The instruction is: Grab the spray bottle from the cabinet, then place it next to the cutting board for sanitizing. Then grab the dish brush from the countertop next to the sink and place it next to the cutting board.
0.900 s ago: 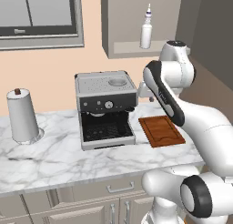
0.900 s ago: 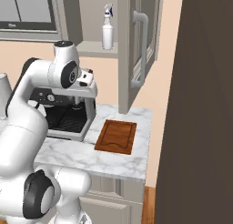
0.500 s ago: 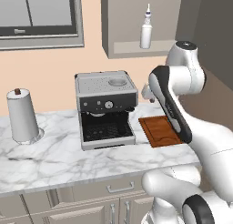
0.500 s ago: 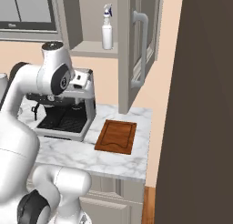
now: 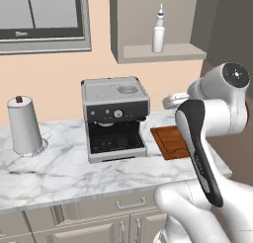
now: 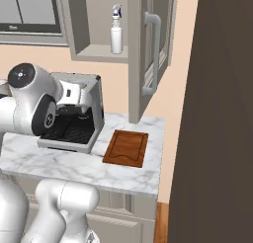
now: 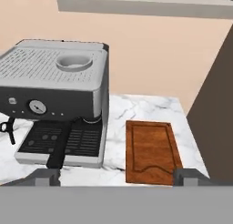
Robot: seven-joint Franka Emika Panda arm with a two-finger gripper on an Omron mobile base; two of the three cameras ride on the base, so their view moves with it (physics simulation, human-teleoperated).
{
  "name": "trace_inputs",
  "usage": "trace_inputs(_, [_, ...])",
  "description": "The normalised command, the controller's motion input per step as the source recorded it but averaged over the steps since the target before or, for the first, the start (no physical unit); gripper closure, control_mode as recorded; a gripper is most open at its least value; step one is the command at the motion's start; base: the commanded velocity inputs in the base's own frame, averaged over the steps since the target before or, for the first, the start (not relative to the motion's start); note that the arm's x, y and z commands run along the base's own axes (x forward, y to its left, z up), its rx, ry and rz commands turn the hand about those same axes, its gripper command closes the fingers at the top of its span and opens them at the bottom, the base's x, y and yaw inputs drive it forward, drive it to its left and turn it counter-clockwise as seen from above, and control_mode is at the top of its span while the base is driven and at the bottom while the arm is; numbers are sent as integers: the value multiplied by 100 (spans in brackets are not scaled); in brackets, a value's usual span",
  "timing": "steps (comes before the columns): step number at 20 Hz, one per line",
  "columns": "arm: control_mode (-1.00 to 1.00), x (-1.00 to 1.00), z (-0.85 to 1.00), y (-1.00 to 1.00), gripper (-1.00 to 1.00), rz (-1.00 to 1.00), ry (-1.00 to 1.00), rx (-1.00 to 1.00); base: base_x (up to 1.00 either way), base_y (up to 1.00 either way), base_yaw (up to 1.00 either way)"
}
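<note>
One bottle [image 5: 158, 33] stands upright in the cabinet [image 6: 99, 52] niche; the tool [image 7: 116, 176], fingers apart and empty, could topple it reaching up.

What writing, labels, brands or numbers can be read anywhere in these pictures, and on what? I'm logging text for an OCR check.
None can be read.
Coffee machine: its front panel has a round dial and small dots, but no legible letters or numbers.
Spray bottle: plain white body, no label visible.
Cutting board, paper-towel roll and cabinet: no markings.
</note>
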Motion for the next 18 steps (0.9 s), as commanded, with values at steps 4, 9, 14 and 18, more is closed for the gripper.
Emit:
trace_inputs(4, [-100, -38, 65, -1, -100, 0, -32, 0, 0, 0, 0])
trace_inputs(9, [-100, -36, 73, -10, -100, 0, -27, 0, 0, 0, 0])
trace_inputs(14, [-100, -29, 71, -11, -100, 0, -23, 0, 0, 0, 0])
trace_inputs(18, [-100, -14, 59, -9, -100, -1, -15, 0, 0, 0, 0])
